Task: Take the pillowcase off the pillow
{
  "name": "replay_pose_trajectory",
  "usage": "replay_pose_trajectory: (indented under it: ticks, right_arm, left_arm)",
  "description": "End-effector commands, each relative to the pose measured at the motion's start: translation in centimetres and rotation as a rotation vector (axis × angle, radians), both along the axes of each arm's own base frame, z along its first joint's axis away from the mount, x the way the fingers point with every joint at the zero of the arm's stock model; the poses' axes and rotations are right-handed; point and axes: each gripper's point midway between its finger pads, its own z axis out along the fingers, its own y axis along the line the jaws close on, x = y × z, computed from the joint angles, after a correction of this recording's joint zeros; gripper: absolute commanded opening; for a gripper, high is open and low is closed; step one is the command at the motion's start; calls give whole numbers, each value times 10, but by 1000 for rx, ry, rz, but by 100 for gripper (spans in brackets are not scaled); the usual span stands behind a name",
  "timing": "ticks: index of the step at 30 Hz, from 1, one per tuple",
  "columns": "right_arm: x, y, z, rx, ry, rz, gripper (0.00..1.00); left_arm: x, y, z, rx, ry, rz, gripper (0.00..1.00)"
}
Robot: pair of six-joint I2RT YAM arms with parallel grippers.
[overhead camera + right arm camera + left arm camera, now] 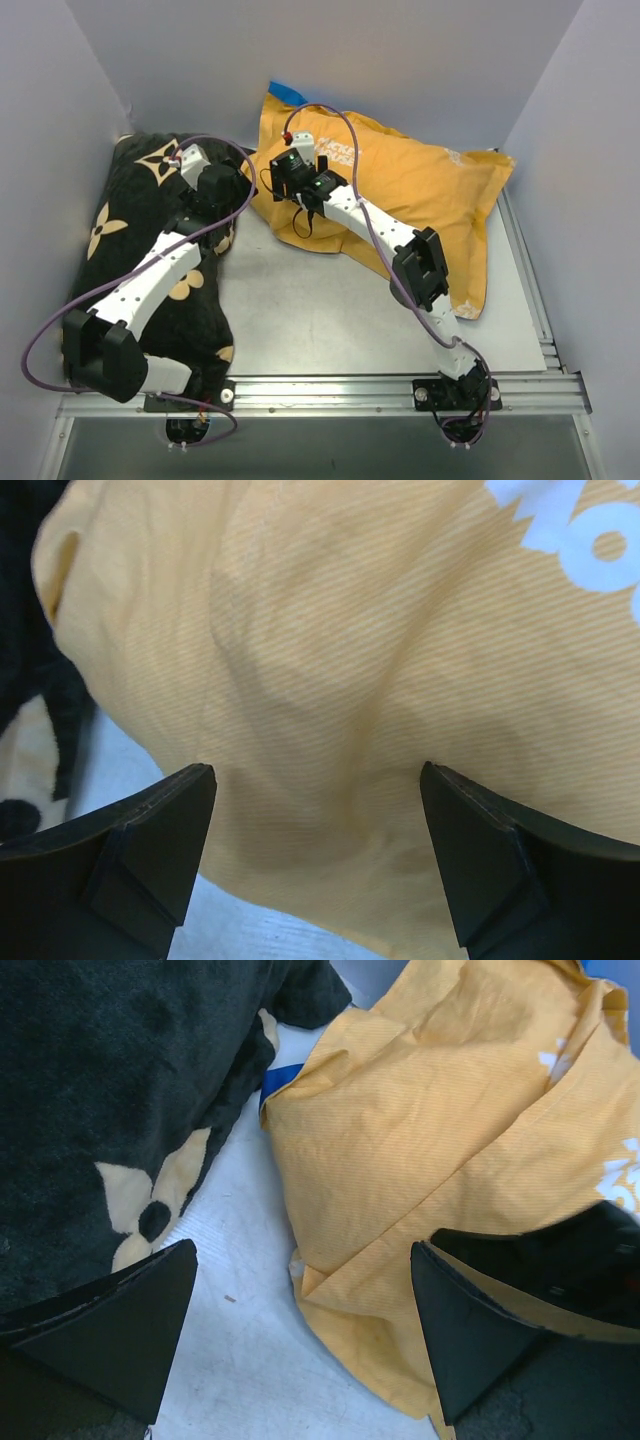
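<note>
Black fingers [150,850] of the right tool [315,775] fill the bottom of its wrist view. They are spread apart and clamp nothing, with wrinkled orange-yellow cloth between them. That cloth is the pillowcase [410,190], lying across the upper right of the overhead frame on the grey worktop [320,320]. Its lettered face is up, and a sliver of blue shows at its upper-left corner. The left tool [302,1250] is also apart and empty, over the gap between the case's crumpled end and the black flower-marked cushion [140,270] at the frame's left.

The case is the container here. Its plump shape suggests the pillow is wholly inside, and none of it plainly shows. I cannot tell where the opening lies. The fabric looks thin, light and limp, so it should pinch readily into a fold, while the filling is likely soft but bulky. The slack, creased cloth at the end nearest the tools looks like the best hold, taking cloth alone and not the pillow beneath.
</note>
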Motion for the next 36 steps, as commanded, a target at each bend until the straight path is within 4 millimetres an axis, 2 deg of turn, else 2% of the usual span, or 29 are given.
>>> replay_pose_trajectory:
  ticks: [1, 2, 4, 5, 6, 7, 9, 10, 11, 12, 13, 14, 15, 16, 17, 18, 20, 21, 23, 24, 26, 29, 32, 33, 34, 35, 36]
  right_arm:
    - [4, -8, -11, -34, 10, -58, 81]
    - [1, -11, -15, -46, 21, -62, 61]
    - [-13, -27, -23, -90, 38, -89, 34]
    - [-16, -37, -24, -103, 31, -121, 11]
    - [-21, -44, -24, -110, 32, -134, 3]
    - [-35, -62, -28, -133, 47, -152, 0]
    - [-44, -76, -20, -95, 31, -184, 0]
    - [-52, -89, 2, -52, 3, -199, 0]
    - [-63, -106, -14, -66, 26, -217, 0]
    - [-73, -114, 4, 12, 15, -232, 0]
    - [-80, -121, 4, 44, 29, -237, 0]
    - [-91, -137, -16, 46, 60, -252, 0]
    - [-100, -139, -1, 116, 49, -233, 0]
    - [-106, -144, 1, 132, 45, -232, 0]
    - [-114, -150, -2, 127, 46, -230, 0]
    - [-127, -159, -4, 140, 51, -224, 0]
    - [-137, -164, -9, 172, 68, -209, 0]
    - [-144, -176, -14, 183, 77, -221, 0]
    - [-150, -181, -19, 230, 98, -222, 3]
    - [-154, -191, -24, 245, 110, -232, 5]
    - [-155, -189, -20, 287, 108, -207, 13]
    - [-158, -192, -13, 281, 93, -187, 20]
    - [-155, -198, -8, 272, 83, -190, 20]
    - [-154, -199, -8, 267, 83, -194, 17]
    - [-152, -204, -8, 265, 86, -206, 13]
    - [-151, -206, -9, 265, 89, -208, 6]
    - [-151, -206, -10, 266, 98, -206, 4]
  left_arm:
    - [-6, 6, 14, -33, -39, 28, 97]
    - [-7, 6, 11, -27, -33, 23, 97]
    - [-6, 4, 14, -36, -59, 7, 97]
    - [-7, -1, 9, -32, -51, -32, 96]
    - [-6, -4, 8, -33, -52, -48, 96]
    - [-4, -7, 6, -35, -53, -66, 95]
    - [-4, -18, -5, -34, -28, -129, 95]
    - [-3, -23, -5, -43, -35, -151, 95]
    - [-3, -31, -8, -37, -35, -190, 95]
    - [-3, -48, -9, -56, -45, -262, 95]
    - [-4, -56, -12, -51, -39, -291, 95]
    - [-11, -76, -14, -29, -38, -357, 95]
    - [-13, -88, -16, -11, -39, -393, 96]
    - [-16, -98, -14, 1, -45, -419, 96]
    - [-28, -124, -15, 19, -49, -493, 97]
    - [-33, -135, -13, 30, -63, -517, 97]
    - [-45, -154, -16, 40, -66, -559, 97]
    - [-54, -168, -22, 37, -55, -593, 97]
    - [-58, -174, -35, 23, -23, -589, 97]
    - [-59, -176, -47, 28, 8, -586, 97]
    - [-60, -174, -66, 33, 51, -565, 95]
    - [-60, -174, -87, 37, 97, -554, 84]
    - [-62, -168, -105, 57, 137, -536, 58]
    - [-64, -164, -111, 71, 157, -527, 50]
    - [-65, -161, -113, 79, 166, -517, 29]
    - [-65, -157, -114, 87, 172, -503, 21]
    - [-67, -148, -116, 108, 185, -475, 14]
